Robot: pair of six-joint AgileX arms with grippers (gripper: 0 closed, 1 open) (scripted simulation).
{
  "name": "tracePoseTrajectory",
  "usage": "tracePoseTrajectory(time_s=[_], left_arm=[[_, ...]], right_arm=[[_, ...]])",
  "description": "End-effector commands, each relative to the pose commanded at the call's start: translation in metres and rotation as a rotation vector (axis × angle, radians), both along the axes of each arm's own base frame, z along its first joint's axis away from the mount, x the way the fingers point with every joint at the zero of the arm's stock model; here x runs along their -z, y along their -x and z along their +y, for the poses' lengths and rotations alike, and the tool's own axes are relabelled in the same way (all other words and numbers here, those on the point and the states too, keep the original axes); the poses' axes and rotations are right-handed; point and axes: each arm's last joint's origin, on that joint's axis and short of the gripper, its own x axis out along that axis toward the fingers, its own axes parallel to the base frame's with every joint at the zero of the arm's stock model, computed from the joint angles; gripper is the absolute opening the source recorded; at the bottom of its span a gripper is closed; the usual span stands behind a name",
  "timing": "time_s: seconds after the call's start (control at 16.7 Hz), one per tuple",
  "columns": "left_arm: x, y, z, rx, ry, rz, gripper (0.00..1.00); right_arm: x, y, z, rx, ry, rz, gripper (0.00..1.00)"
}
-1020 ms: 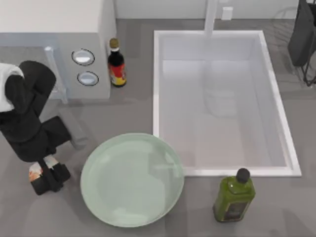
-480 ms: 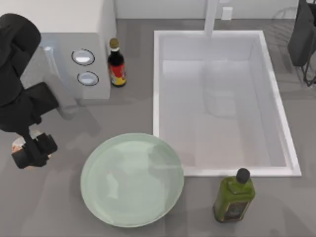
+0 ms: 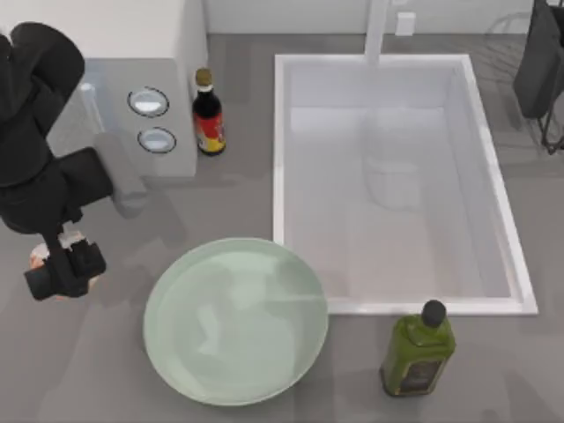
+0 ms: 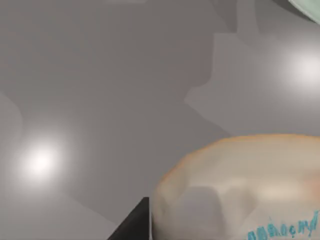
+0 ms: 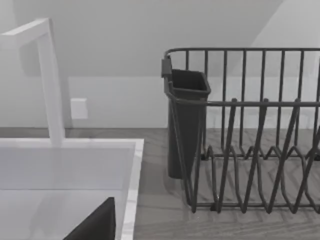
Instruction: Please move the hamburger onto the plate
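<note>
On the grey bench [image 3: 229,198] the pale green plate [image 3: 236,321] lies in the front middle, its far rim just beside the front left corner of the white sink [image 3: 397,181]. A dark sauce bottle [image 3: 208,113] stands upright against the white appliance [image 3: 115,79] at the back left, and a green oil bottle [image 3: 418,351] stands in front of the sink, right of the plate; neither lies between the plate and the hamburger. The left hand [image 3: 60,271] is left of the plate, well apart from its rim, with open bench between them. The hamburger [image 3: 39,257] sits in that hand's grip, only a cream and orange edge peeking out at the fingers' left side. In the left wrist view the hamburger [image 4: 240,190] looms close, a rounded cream lump with an orange rim and no clear long axis. The right arm [image 3: 539,62] is out of the top view, its wrist camera facing the dish rack [image 5: 250,130]; whether its hand is open or closed cannot be told.
</note>
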Motion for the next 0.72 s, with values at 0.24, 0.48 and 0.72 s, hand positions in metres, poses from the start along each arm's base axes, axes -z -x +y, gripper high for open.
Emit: tracePoseTrajectory(time_s=[0.24,0.48,0.72], left_arm=[[0.003,-0.005,-0.025,0.306,-0.004,0.012,0.00],[0.009,-0.007,-0.058,0.773,-0.003,0.035,0.00],[0.017,-0.003,-0.094,1.281,0.009,0.054,0.00]], right_arm=[[0.000,0.000,0.000,0.000,0.000,0.000,1.00],[0.000,0.000,0.000,0.000,0.000,0.000,1.00],[0.000,0.000,0.000,0.000,0.000,0.000,1.00]])
